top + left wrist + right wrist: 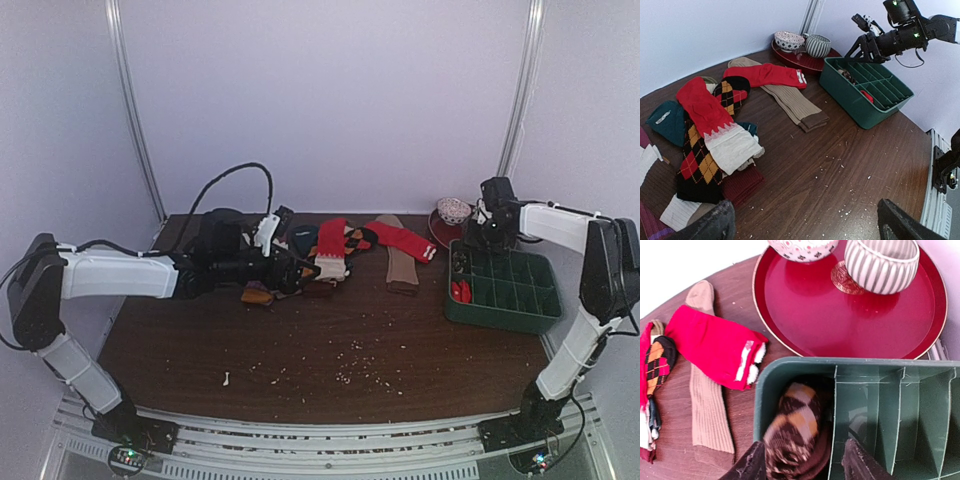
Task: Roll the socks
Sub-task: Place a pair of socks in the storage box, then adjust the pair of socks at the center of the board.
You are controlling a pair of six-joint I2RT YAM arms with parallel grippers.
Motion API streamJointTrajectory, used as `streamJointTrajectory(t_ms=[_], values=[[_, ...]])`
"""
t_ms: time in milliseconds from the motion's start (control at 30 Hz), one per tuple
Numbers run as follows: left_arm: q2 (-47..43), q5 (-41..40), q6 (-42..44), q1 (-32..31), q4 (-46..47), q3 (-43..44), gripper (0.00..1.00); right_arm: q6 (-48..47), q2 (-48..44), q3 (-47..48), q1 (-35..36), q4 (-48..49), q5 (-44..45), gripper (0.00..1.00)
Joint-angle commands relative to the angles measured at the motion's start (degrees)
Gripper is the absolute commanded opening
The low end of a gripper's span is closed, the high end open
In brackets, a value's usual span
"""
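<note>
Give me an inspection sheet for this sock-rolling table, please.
Surface: brown table, strewn with pale crumbs.
Job's things: argyle roll in the green bin's corner compartment; red sock lying across a tan sock; unrolled sock pile mid-table.
Clutter: red tray holding a patterned bowl and a striped bowl.
Grippers: left gripper, jaws wide open by the pile; right gripper, jaws apart either side of the roll.
Cables: black cable looping behind the left arm.
Surroundings: plain pale walls.
</note>
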Motion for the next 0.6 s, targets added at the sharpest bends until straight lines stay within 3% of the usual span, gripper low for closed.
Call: streamJointTrajectory(t_ms=[0,67,200,400,567], values=[[0.38,-1.24,0.24,0.1,-0.52,2.11,0.98,-1.24,-1.07,0.21,-0.18,-2.88,-2.56,0.56],[0.18,-1.31,0.18,0.05,-0.68,1.89,0.98,-1.43,-1.42,-0.85,-0.18,-2.06,-3.62,0.52],[0.16,-1.8,-0.11,0.09,-0.77,1.59,0.98,-1.1,-1.45,-3.72,-0.25,2.38,-5.26,0.3],[0.75,-1.64,-0.2,0.09,-1.25,1.48,0.98,-1.31,0.12,-6.49,-0.27,8.29,-5.93,0.21],[1.25,-1.72,0.02,0.09,-1.58,1.65,0.98,-0.42,-1.64,-8.01,-0.26,11.32,-5.26,0.2]])
